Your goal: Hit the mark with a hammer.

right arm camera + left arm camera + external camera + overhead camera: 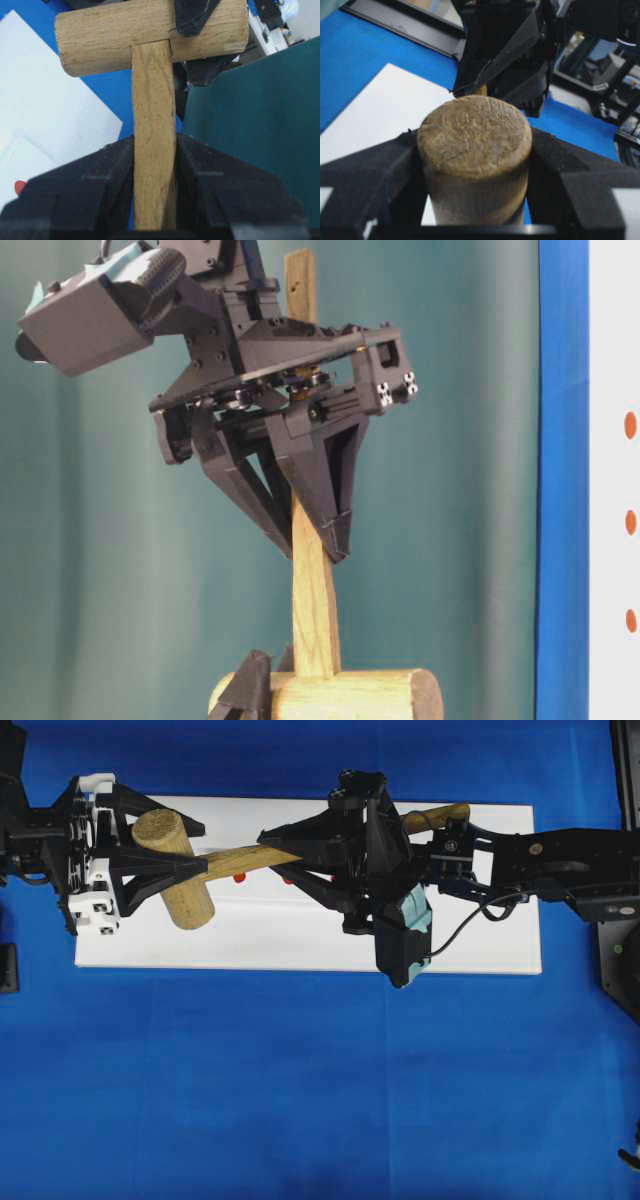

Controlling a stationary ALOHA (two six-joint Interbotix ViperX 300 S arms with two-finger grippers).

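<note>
Held above a white board (300, 935) on a blue cloth (300, 1100), the hammer (215, 860) lying roughly along the board's length, head near the board's left end in the overhead view, handle tip close to the upper right corner. Wide bare cloth below the board; bare white along the board's lower half. Clamped on the hammer's head by the left gripper (165, 860), one finger on each side of the thick cylinder, seen from the left wrist camera pressing both flanks (380, 175). Closed on the hammer's handle by the right gripper (270, 845), fingers (100, 185) tight against both flat faces of the slim shaft, partway along it. Crowded middle: right arm and its wrist camera hanging over the board's centre, covering much of the handle. Several small red dots (240, 877) on the board under the handle, partly hidden by it. Pale tan wood, open grain, rough scuffed end face on the round head; handle squarish in section. Matte black grippers, dark padded finger faces.
</note>
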